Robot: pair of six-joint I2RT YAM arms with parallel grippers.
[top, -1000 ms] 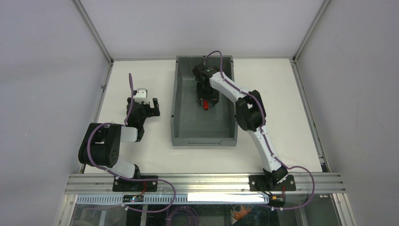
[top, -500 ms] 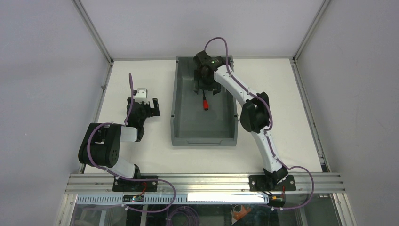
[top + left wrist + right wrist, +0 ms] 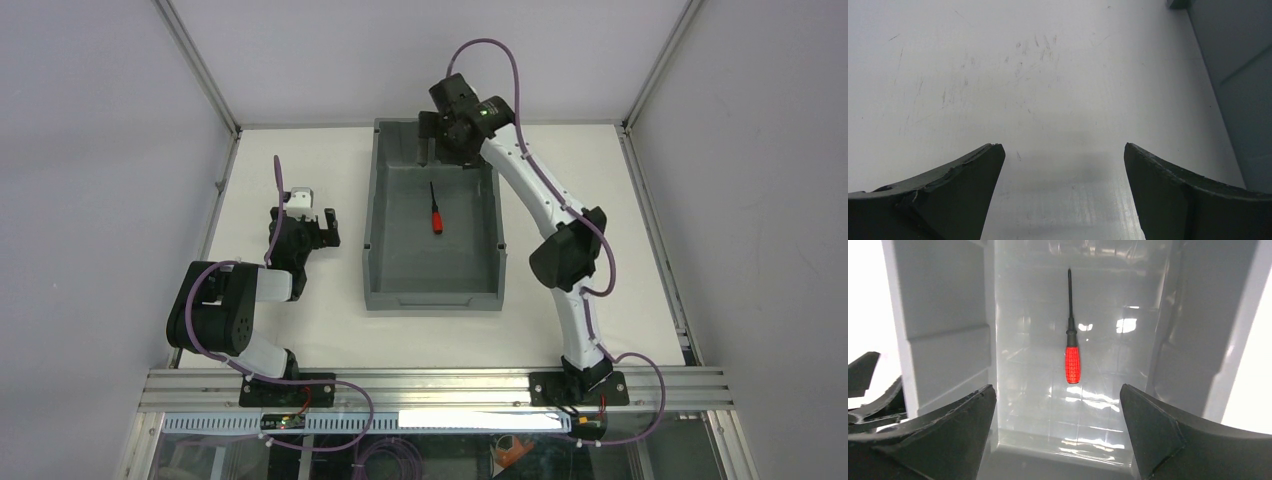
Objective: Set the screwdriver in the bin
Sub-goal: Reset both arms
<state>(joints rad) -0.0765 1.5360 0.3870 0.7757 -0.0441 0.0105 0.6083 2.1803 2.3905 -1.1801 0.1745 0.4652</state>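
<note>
Claw, right (image 3: 443, 152): spread wide, empty, raised over far end of bin (image 3: 370, 240). Screwdriver (image 3: 436, 210) flat on bin floor, mid-width, nearer far wall, tip toward that wall. Task looks done.

Risk: finger clipping far rim on way out, shoving bin across tabletop (image 3: 300, 320).

Left claw (image 3: 1063, 150): released, empty, above tabletop's left side. Little threat.

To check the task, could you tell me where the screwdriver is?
In the top view, the screwdriver lies on the bin floor, far half, near the open right gripper.
</note>
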